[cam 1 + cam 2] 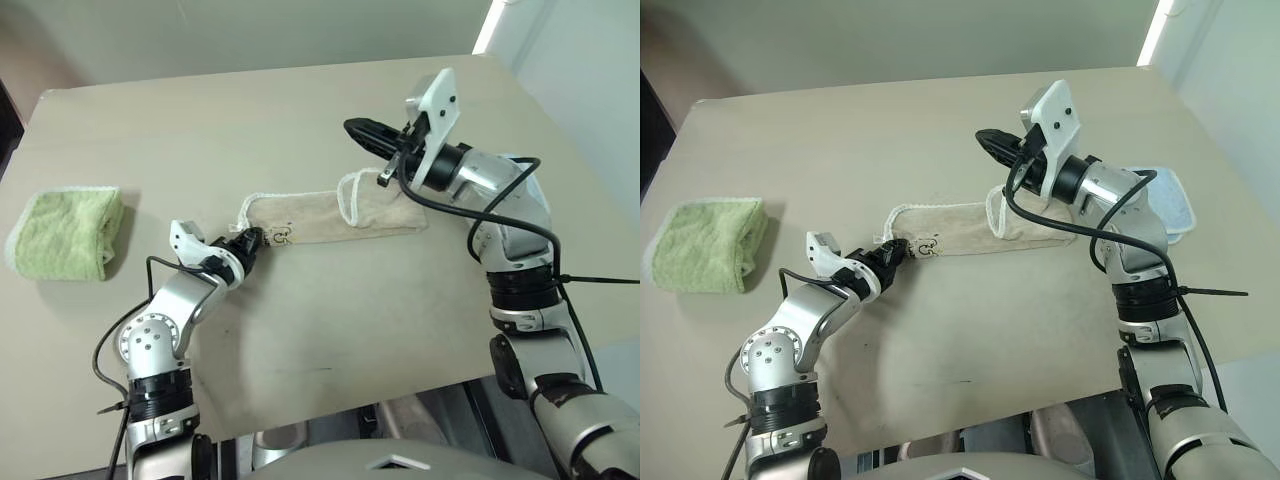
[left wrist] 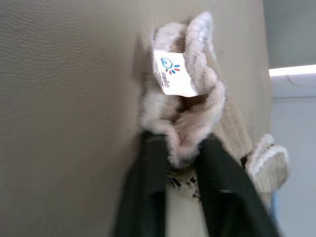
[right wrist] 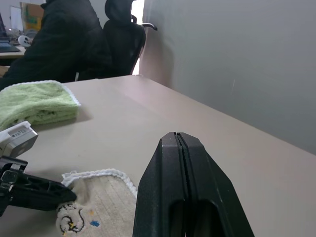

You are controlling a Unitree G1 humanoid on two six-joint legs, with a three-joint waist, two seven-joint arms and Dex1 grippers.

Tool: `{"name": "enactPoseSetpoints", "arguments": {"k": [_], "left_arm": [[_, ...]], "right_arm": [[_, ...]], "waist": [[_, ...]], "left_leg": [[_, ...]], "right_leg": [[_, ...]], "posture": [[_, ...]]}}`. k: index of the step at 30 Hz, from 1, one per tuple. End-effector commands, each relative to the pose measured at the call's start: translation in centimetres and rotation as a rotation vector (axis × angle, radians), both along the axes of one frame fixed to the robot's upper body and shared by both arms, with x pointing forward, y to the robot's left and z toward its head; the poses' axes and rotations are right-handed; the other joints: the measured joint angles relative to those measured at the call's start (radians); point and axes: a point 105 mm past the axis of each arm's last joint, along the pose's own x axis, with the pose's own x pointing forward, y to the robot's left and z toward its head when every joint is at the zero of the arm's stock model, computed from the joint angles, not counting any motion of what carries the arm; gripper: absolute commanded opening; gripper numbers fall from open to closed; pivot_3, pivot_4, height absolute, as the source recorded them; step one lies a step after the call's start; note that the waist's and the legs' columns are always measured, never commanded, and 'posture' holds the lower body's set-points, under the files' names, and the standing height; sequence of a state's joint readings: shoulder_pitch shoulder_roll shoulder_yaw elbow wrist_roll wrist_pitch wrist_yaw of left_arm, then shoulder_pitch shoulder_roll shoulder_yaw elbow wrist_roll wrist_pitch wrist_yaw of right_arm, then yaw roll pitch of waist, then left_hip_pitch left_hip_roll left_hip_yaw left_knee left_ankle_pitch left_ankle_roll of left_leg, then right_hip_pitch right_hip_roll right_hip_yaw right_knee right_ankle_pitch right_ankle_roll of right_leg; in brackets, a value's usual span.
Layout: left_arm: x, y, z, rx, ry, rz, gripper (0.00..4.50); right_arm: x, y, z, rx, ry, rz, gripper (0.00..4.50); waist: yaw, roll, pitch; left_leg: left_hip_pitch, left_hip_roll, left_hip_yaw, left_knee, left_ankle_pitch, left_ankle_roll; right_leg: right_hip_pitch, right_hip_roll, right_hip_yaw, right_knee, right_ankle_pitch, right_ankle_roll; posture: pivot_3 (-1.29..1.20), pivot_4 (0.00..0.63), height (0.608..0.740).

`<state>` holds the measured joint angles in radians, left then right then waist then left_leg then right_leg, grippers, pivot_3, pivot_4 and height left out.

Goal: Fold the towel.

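The beige towel lies as a long narrow strip across the middle of the table, with its white corded edging curling up near the right end. My left gripper sits at the towel's left end. In the left wrist view its two black fingers are shut on a bunched corner of the towel, just below a small white printed label. My right gripper hangs in the air above the towel's right end, shut with nothing in it; the right wrist view shows its fingers pressed together.
A folded lime-green towel lies at the table's left side. A light blue folded towel shows behind my right arm near the right edge. A person in black sits on a chair beyond the table.
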<state>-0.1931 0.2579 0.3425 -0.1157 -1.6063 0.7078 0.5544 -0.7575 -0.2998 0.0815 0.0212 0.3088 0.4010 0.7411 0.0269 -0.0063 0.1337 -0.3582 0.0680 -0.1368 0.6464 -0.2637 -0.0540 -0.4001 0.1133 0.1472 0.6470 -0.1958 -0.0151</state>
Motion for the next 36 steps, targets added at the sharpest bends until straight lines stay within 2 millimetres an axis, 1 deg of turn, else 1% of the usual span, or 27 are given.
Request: {"name": "enactPoseSetpoints", "arguments": {"k": [1, 2, 5, 6, 8, 10, 12, 14, 16, 17, 18, 20, 21, 22, 23, 24, 26, 30, 32, 34, 36], "left_arm": [[0.0, 1.0, 0.3, 0.008, -0.029, 0.034, 0.02], [-0.1, 1.8, 0.7, 0.011, -0.053, 0.059, 0.02], [-0.4, 3.3, 1.4, 0.039, -0.095, 0.091, 0.02], [-0.5, 4.3, 1.8, 0.056, -0.116, 0.117, 0.02], [-1.1, 7.3, 3.0, 0.108, -0.175, 0.183, 0.02], [-1.5, 8.9, 3.9, 0.133, -0.218, 0.215, 0.02], [-1.7, 10.2, 5.2, 0.164, -0.272, 0.230, 0.02], [-1.8, 11.0, 6.5, 0.209, -0.320, 0.225, 0.02], [-1.6, 11.1, 7.7, 0.251, -0.362, 0.199, 0.02], [-1.3, 10.8, 8.2, 0.272, -0.382, 0.174, 0.02], [-1.0, 10.2, 8.9, 0.305, -0.406, 0.127, 0.02], [-0.2, 7.1, 10.3, 0.400, -0.467, -0.037, 0.02], [0.0, 6.2, 10.6, 0.429, -0.483, -0.088, 0.02], [0.2, 4.7, 10.9, 0.472, -0.507, -0.168, 0.02], [0.3, 3.8, 11.0, 0.498, -0.521, -0.218, 0.02], [0.4, 2.3, 11.2, 0.529, -0.547, -0.298, 0.02], [0.6, 0.0, 11.3, 0.585, -0.590, -0.425, 0.02], [0.7, -4.4, 10.7, 0.732, -0.683, -0.689, 0.02], [0.7, -5.9, 10.1, 0.799, -0.717, -0.786, 0.02], [0.9, -7.4, 9.0, 0.893, -0.735, -0.889, 0.02], [1.1, -8.8, 8.0, 0.951, -0.753, -0.979, 0.02]], "right_arm": [[-0.6, -0.1, 1.5, 0.016, -0.064, 0.002, 0.00], [-0.6, -0.1, 1.5, 0.015, -0.065, 0.002, 0.00], [-0.7, -0.2, 1.6, 0.014, -0.066, 0.001, 0.00], [-0.7, -0.2, 1.6, 0.014, -0.066, 0.000, 0.00], [-0.6, -0.3, 1.5, 0.011, -0.065, -0.003, 0.00], [-0.6, -0.3, 1.5, 0.008, -0.063, -0.005, 0.00], [-0.4, -0.4, 1.3, 0.003, -0.057, -0.010, 0.00], [-0.2, -0.7, 0.7, -0.015, -0.043, -0.022, 0.00], [-0.2, -0.9, -0.1, -0.035, -0.018, -0.024, 0.00], [-0.2, -1.1, -0.8, -0.040, 0.022, -0.015, 0.00], [-0.7, -1.3, -1.6, -0.045, 0.075, 0.011, 0.00], [-2.6, -1.7, -3.8, -0.074, 0.192, 0.099, 0.00], [-3.2, -1.8, -4.4, -0.083, 0.220, 0.124, 0.00], [-4.0, -2.0, -5.0, -0.078, 0.270, 0.156, 0.00], [-4.5, -2.1, -5.3, -0.072, 0.302, 0.174, 0.00], [-5.0, -2.2, -5.7, -0.067, 0.338, 0.191, 0.00], [-5.6, -2.4, -6.3, -0.065, 0.373, 0.197, 0.00], [-5.5, -2.8, -6.8, -0.062, 0.396, 0.152, 0.00], [-5.4, -2.9, -6.9, -0.056, 0.398, 0.138, 0.00], [-5.4, -2.9, -6.8, -0.049, 0.399, 0.127, 0.00], [-5.4, -3.0, -6.8, -0.043, 0.397, 0.114, 0.00]], "waist": [[0.001, 0.000, 0.000], [0.001, 0.000, 0.000], [-0.003, -0.001, 0.001], [-0.004, -0.003, 0.002], [-0.015, -0.005, 0.003], [-0.025, -0.007, 0.004], [-0.026, -0.007, 0.004], [-0.026, -0.007, 0.004], [-0.024, -0.008, 0.004], [-0.022, -0.008, 0.004], [-0.018, -0.010, 0.003], [-0.005, -0.013, 0.003], [-0.002, -0.013, 0.003], [0.000, -0.013, 0.003], [0.000, -0.013, 0.003], [-0.001, -0.013, 0.003], [-0.006, -0.013, 0.003], [-0.014, -0.014, 0.003], [-0.016, -0.014, 0.003], [-0.015, -0.014, 0.003], [-0.015, -0.014, 0.003]], "left_leg": [[0.000, 0.000, 0.000, 0.000, 0.000, 0.000], [0.000, 0.000, 0.000, 0.000, 0.000, 0.000], [0.000, 0.000, 0.000, 0.000, 0.000, 0.000], [0.000, 0.000, 0.000, -0.001, -0.001, 0.000], [0.000, 0.000, 0.001, -0.001, -0.002, -0.001], [0.000, 0.001, 0.001, -0.001, -0.004, -0.002], [-0.001, 0.001, 0.002, -0.001, -0.004, -0.003], [-0.001, 0.001, 0.003, -0.001, -0.005, -0.004], [-0.003, 0.001, 0.003, 0.000, -0.006, -0.006], [-0.006, 0.001, 0.003, 0.000, -0.006, -0.006], [-0.007, 0.001, 0.003, 0.001, -0.006, -0.006], [-0.010, 0.001, 0.003, 0.001, -0.006, -0.007], [-0.011, 0.001, 0.002, 0.001, -0.006, -0.008], [-0.011, 0.001, 0.002, 0.002, -0.006, -0.008], [-0.011, 0.000, 0.004, 0.002, -0.006, -0.010], [-0.011, 0.000, 0.005, 0.002, -0.006, -0.010], [-0.011, -0.001, 0.007, 0.002, -0.005, -0.011], [-0.010, -0.002, 0.007, 0.005, -0.005, -0.011], [-0.010, -0.002, 0.007, 0.006, -0.006, -0.010], [-0.010, -0.002, 0.006, 0.008, -0.006, -0.010], [-0.010, -0.002, 0.005, 0.009, -0.006, -0.009]], "right_leg": [[0.000, 0.000, 0.000, 0.000, -0.001, 0.001], [0.000, 0.000, 0.000, 0.000, -0.002, 0.001], [-0.001, 0.000, 0.002, 0.000, -0.004, 0.002], [-0.001, 0.001, 0.003, 0.000, -0.004, 0.002], [-0.003, 0.002, 0.006, 0.000, -0.005, 0.002], [-0.005, 0.004, 0.013, 0.000, -0.003, 0.004], [-0.006, 0.004, 0.015, 0.000, 0.000, 0.011], [-0.006, 0.003, 0.017, 0.000, 0.000, 0.013], [-0.008, 0.002, 0.017, -0.001, -0.001, 0.013], [-0.010, 0.001, 0.017, -0.001, -0.001, 0.014], [-0.011, 0.000, 0.017, -0.001, -0.001, 0.014], [-0.013, -0.002, 0.018, -0.001, -0.001, 0.014], [-0.012, -0.003, 0.017, -0.001, -0.001, 0.013], [-0.012, -0.003, 0.017, -0.001, -0.002, 0.013], [-0.013, -0.003, 0.018, -0.001, -0.001, 0.014], [-0.013, -0.003, 0.018, -0.001, -0.001, 0.015], [-0.013, -0.003, 0.018, -0.001, 0.000, 0.017], [-0.012, -0.002, 0.019, -0.001, 0.002, 0.020], [-0.012, -0.001, 0.020, -0.001, 0.003, 0.021], [-0.012, 0.000, 0.020, -0.001, 0.004, 0.021], [-0.011, 0.000, 0.020, -0.001, 0.004, 0.021]], "posture": [[0.00, 0.150, 0.740], [0.00, 0.150, 0.740], [0.00, 0.150, 0.740], [0.00, 0.150, 0.740], [0.00, 0.150, 0.740], [0.00, 0.150, 0.740], [0.00, 0.150, 0.740], [0.00, 0.150, 0.740], [0.00, 0.150, 0.740], [0.00, 0.150, 0.740], [0.00, 0.150, 0.740], [0.00, 0.150, 0.740], [0.00, 0.150, 0.740], [0.00, 0.150, 0.740], [0.00, 0.150, 0.740], [0.00, 0.150, 0.740], [0.00, 0.150, 0.740], [0.00, 0.150, 0.740], [0.00, 0.150, 0.740], [0.00, 0.150, 0.740], [0.00, 0.150, 0.740]]}}
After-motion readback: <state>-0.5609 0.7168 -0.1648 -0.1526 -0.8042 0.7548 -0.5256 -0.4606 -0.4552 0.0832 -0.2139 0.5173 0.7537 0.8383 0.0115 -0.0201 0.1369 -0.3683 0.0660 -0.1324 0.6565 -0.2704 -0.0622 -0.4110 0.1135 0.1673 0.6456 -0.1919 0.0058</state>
